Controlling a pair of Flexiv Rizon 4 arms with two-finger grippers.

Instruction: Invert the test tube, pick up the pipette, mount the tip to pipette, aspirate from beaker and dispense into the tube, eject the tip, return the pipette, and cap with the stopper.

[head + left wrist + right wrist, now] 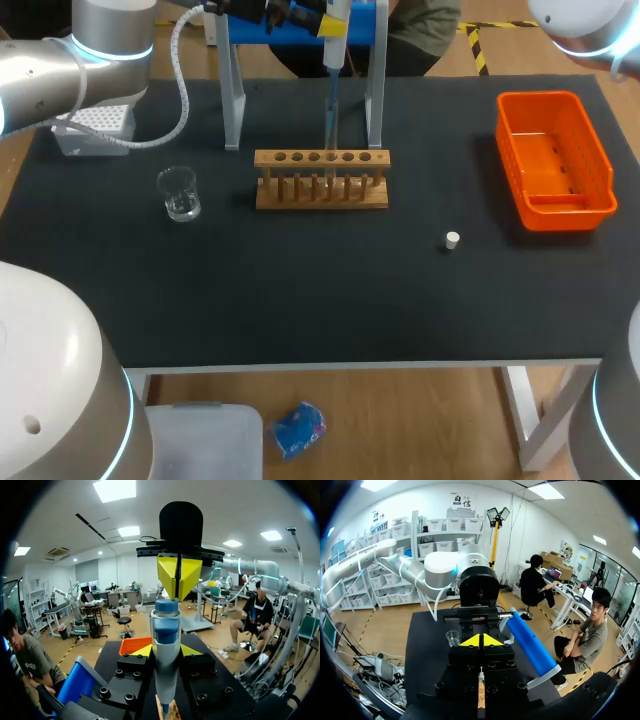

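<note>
pipette [165, 630] looks light, hard and slippery, so left gripper [165, 651] hugs its fat middle; right gripper [480, 641] is closed, empty.

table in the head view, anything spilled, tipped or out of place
Nothing stands out. The beaker and rack stand upright with no spill, and the stopper sits loose on the table between rack and bin.

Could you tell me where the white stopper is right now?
In the head view the stopper sits alone on the right of the table, between the wooden rack and the orange bin, slightly nearer the front.
</note>
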